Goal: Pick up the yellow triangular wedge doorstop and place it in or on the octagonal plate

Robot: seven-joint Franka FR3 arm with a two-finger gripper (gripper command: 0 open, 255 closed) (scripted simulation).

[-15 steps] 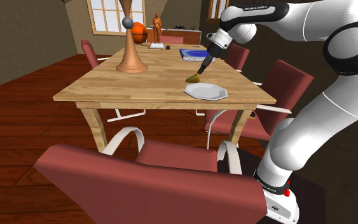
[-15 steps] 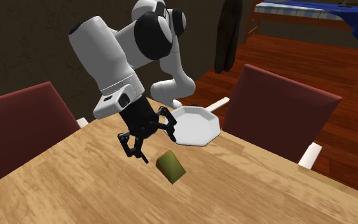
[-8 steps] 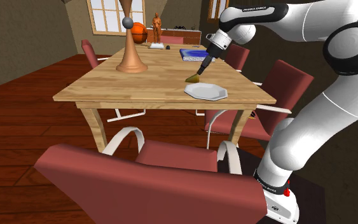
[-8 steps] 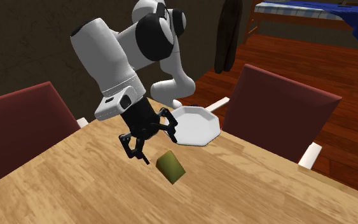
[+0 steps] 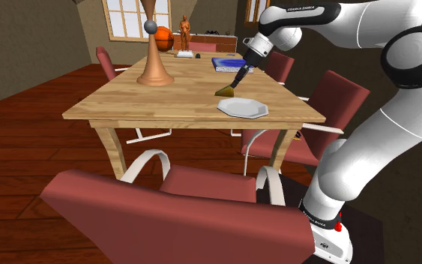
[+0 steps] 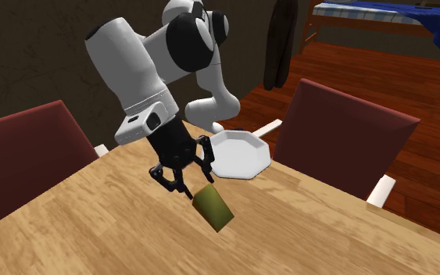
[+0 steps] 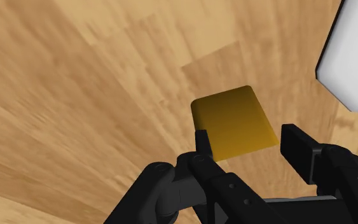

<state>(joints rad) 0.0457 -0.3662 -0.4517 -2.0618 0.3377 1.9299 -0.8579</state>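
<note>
The yellow-olive wedge doorstop (image 6: 212, 207) (image 7: 233, 122) (image 5: 225, 91) lies on the wooden table (image 5: 164, 101), a short way from the white octagonal plate (image 5: 242, 107) (image 6: 240, 155) (image 7: 355, 57). My black gripper (image 7: 250, 149) (image 6: 188, 181) (image 5: 237, 81) is down at the wedge, its fingers straddling the wedge's near end. One finger (image 7: 202, 143) touches the wedge's side. The other finger (image 7: 298, 149) stands a sliver off the opposite corner. The jaws are partly drawn in and do not clasp the wedge. The plate is bare.
A tall copper-coloured vase-shaped ornament (image 5: 155, 64) with a grey ball stands on the far part of the table, with a blue book (image 5: 228, 64) and an orange figurine (image 5: 184, 34) behind. Red chairs (image 5: 336, 97) (image 6: 343, 141) ring the table.
The gripper has stayed at about the same height by the wedge and its fingers have drawn in from wide apart. The wedge has shifted slightly on the table.
</note>
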